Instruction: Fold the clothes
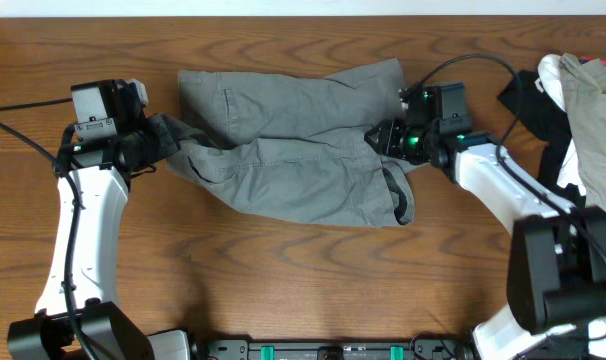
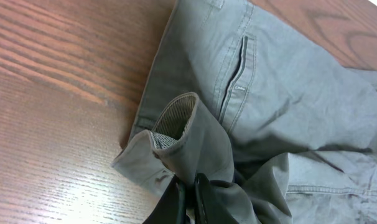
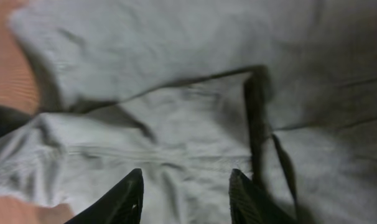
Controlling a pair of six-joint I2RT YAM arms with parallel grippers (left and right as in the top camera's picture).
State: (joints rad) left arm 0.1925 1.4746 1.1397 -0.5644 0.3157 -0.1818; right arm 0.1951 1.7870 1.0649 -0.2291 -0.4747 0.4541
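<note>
I have bare table (image 1: 303,285) to pass over on my side of the shorts (image 1: 283,150). A heap of other clothes (image 1: 588,100) blocks the right edge.

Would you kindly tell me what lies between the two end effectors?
The grey-olive shorts span the stretch between left end effector and right end effector, in the overhead view.

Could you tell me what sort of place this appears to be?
Probably a robot lab bench for laundry folding: a left arm and right arm at a wooden table, grey shorts between them, a pile of clothes alongside.
</note>
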